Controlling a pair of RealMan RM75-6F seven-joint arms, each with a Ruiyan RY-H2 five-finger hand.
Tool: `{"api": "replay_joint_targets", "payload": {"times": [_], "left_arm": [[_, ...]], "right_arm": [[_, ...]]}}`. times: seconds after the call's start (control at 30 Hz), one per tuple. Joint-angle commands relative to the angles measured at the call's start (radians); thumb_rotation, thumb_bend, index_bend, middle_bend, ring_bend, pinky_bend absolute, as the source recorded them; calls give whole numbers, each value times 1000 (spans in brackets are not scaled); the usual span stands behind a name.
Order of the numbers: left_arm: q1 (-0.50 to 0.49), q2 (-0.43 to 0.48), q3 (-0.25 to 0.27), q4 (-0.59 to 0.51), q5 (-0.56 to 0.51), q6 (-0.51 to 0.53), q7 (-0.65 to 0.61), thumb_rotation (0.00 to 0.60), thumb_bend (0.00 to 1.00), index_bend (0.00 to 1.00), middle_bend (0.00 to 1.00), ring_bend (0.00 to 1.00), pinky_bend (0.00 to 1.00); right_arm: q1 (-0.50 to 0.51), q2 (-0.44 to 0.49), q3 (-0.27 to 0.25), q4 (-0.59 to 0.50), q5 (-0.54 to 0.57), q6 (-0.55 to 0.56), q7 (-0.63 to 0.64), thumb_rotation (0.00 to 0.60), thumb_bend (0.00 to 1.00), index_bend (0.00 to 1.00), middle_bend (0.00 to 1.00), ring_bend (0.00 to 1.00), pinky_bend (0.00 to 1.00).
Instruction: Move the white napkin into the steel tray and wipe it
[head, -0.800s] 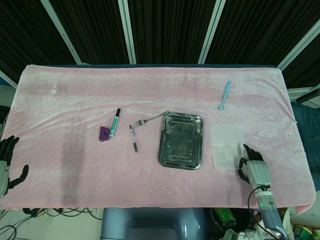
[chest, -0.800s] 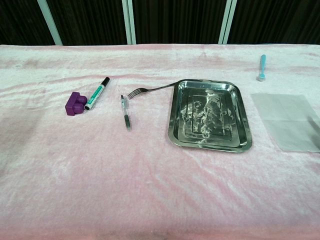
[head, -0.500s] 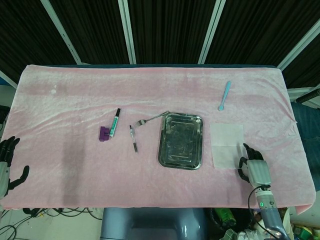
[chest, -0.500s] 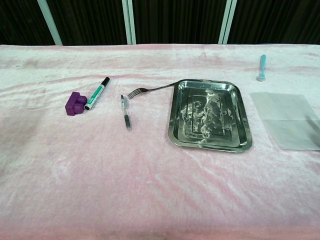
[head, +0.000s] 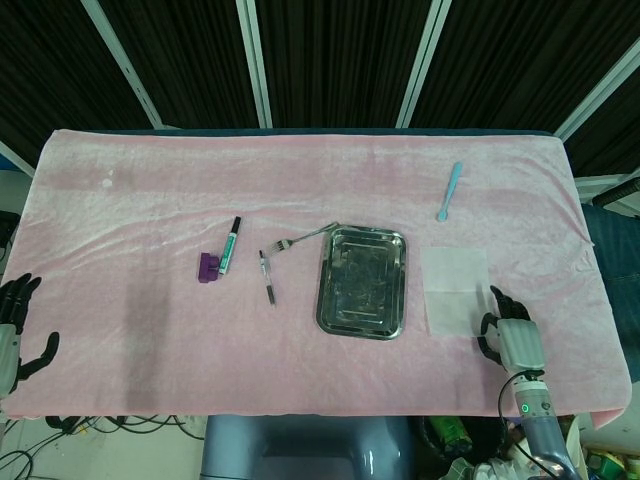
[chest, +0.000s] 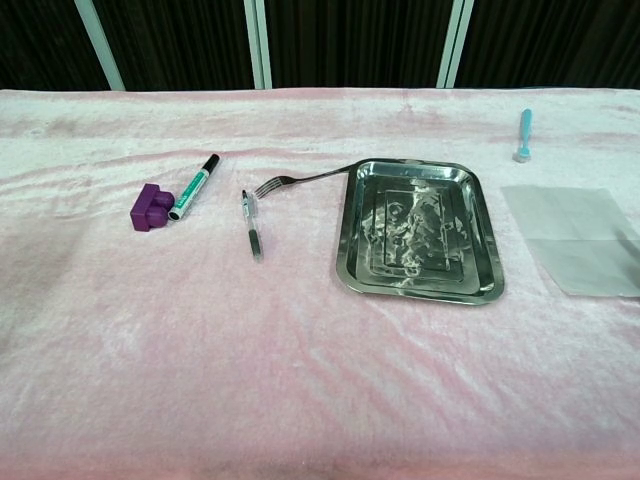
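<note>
Table (head: 150, 330) draped in a pink cloth (chest: 300, 380). Lying on the cloth, left to right: purple block (chest: 151, 208), marker (chest: 195, 186), pen (chest: 251, 226), fork (chest: 300, 181), steel tray (chest: 418, 241), white napkin (chest: 580, 239), blue tool (chest: 523, 135).

Table (head: 320, 165) draped in pink plush cloth (chest: 300, 380), black curtain panels (head: 340, 60) with pale slanted frame bars (head: 255, 60) at 12 o'clock, tangled cables (head: 100, 425) on floor at 7 o'clock

bare pink cloth (head: 150, 200) between white napkin (head: 455, 290) and steel tray (head: 363, 282) (fork (head: 305, 238) touching tray's far corner)
</note>
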Motion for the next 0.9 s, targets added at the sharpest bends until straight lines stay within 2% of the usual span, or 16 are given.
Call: {"api": "replay_joint_targets", "payload": {"times": [0.03, 0.17, 0.47, 0.9], "left_arm": [[0, 0, 0, 0, 3, 0, -3, 600, 407, 87, 30, 0, 0], [-1, -1, 2, 0, 5, -1, 1, 600, 407, 89, 30, 0, 0], [0, -2, 4, -1, 5, -2, 4, 600, 407, 91, 30, 0, 0], [0, -1, 3, -1, 8, 0, -5, 600, 407, 91, 30, 0, 0]], "right_arm": [[0, 0, 3, -20, 5, -3, -1, 600, 350, 646, 57, 126, 164], [7, 5, 3, -56, 14, -25, -16, 600, 350, 646, 57, 127, 165], [33, 43, 13, -230, 41, -79, -63, 600, 350, 657, 57, 127, 165], [109, 27, 58, -349, 66, -112, -210, 600, 350, 662, 57, 126, 164]]}}
